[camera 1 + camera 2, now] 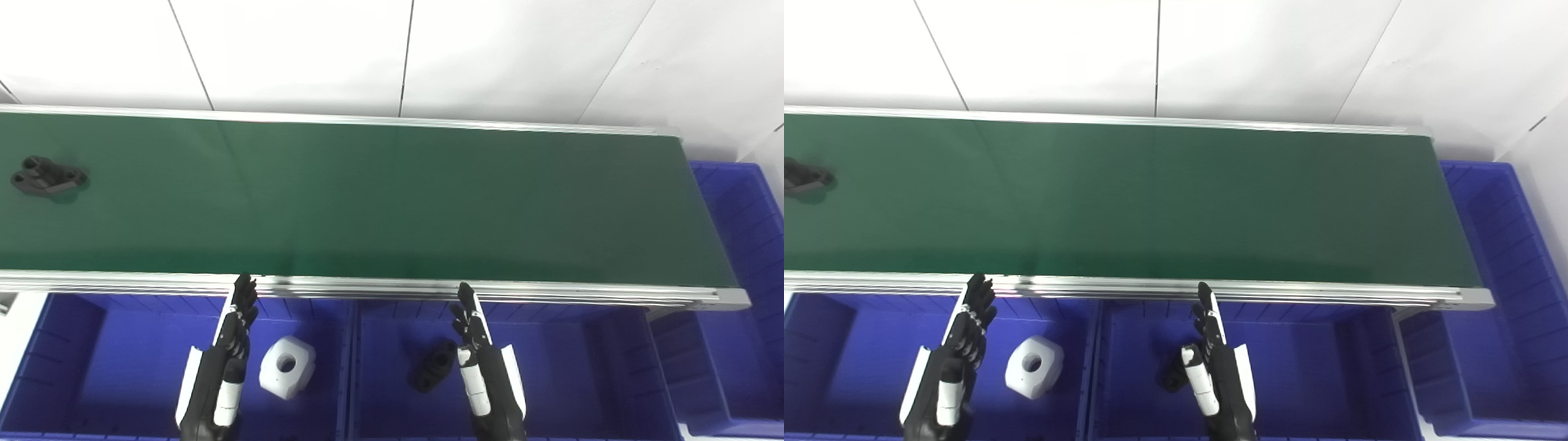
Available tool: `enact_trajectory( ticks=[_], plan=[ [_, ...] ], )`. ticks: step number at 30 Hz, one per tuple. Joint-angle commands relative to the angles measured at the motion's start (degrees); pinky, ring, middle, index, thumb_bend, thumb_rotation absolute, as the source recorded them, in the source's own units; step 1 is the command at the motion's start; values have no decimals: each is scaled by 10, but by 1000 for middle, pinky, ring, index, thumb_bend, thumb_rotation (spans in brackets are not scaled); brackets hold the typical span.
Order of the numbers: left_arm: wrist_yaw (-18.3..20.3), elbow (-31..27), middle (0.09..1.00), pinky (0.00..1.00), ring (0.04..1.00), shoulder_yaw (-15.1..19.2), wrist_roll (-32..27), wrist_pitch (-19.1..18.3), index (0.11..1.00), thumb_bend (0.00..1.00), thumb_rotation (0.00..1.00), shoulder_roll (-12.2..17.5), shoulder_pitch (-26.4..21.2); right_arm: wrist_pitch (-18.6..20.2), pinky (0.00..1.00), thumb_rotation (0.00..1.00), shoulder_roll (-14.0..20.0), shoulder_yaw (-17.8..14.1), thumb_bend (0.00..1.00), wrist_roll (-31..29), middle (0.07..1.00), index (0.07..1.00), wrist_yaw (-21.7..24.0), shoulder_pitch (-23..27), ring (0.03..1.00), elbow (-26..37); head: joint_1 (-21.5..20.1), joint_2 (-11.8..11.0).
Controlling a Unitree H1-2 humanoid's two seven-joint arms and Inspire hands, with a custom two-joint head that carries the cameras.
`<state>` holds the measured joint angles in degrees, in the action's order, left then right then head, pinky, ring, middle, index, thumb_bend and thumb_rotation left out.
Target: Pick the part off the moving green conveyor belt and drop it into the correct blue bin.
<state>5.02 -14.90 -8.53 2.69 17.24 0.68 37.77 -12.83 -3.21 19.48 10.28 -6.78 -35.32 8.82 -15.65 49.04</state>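
The black part (49,176) lies on the green conveyor belt (392,202) at its far-left end, roughly midway across the belt's width, and in the right eye view it is already half cut off by the picture's left edge. It looks like a flat bracket with round holes at its ends, and its long axis runs nearly along the belt, left to right with a slight tilt. Both hands hang over the blue bins on the near side of the belt, fingertips reaching about to the belt's near metal rail. The left hand (229,349) is open, fingers straight and apart, holding nothing, above the left blue bin (79,361), just left of a white blocky part with a round hole (286,366) that rests on that bin's floor. The right hand (484,361) is likewise open and empty, over the middle blue bin (582,361), just right of a black part (433,366) already lying there. From either hand the part on the belt lies to the left and farther away; the left hand is clearly the nearer, the right well apart from it. Since a similar black piece sits in the middle bin, that bin is probably the correct one. A third blue bin (747,257) stands beyond the belt's right end. No brand, label or writing can be read anywhere.
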Motion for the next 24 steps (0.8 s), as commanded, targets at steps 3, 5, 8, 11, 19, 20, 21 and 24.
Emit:
enact_trajectory(
  ticks=[3,5,8,11,19,20,21,24],
  plan=[
    [-1,-7,1000,1000,1000,-3,-4,18,1000,782,1000,2,2,-25,971,1000,-28,24,823,1,1000,1000,4,-8,976,7,0,0],
    [-1,-9,1000,1000,1000,-3,-5,16,1000,789,1000,2,2,-26,976,1000,-28,25,827,0,1000,1000,5,-7,978,6,-1,0],
    [-3,-7,1000,1000,1000,-2,-2,20,1000,785,1000,1,2,-26,975,1000,-27,25,829,1,1000,1000,5,-7,978,6,-1,0],
    [-4,-7,1000,1000,1000,-2,2,19,1000,791,1000,1,2,-27,972,1000,-27,24,829,1,1000,1000,5,-6,977,6,-1,0],
    [-2,-5,1000,1000,1000,-2,-3,21,1000,786,996,2,2,-25,972,1000,-28,26,830,4,1000,1000,5,-7,976,7,-2,0],
    [-3,-6,1000,1000,1000,-2,-3,19,1000,786,995,2,2,-24,972,1000,-28,26,829,3,1000,1000,5,-7,976,8,-2,0],
    [-3,-7,1000,1000,1000,-3,-3,18,1000,790,994,1,3,-24,972,1000,-28,26,829,3,1000,1000,5,-7,978,8,-2,0],
    [-2,-3,1000,1000,1000,-3,1,22,1000,788,999,4,1,-23,973,1000,-27,26,824,0,1000,1000,7,-7,981,8,-2,-1]
  ],
)
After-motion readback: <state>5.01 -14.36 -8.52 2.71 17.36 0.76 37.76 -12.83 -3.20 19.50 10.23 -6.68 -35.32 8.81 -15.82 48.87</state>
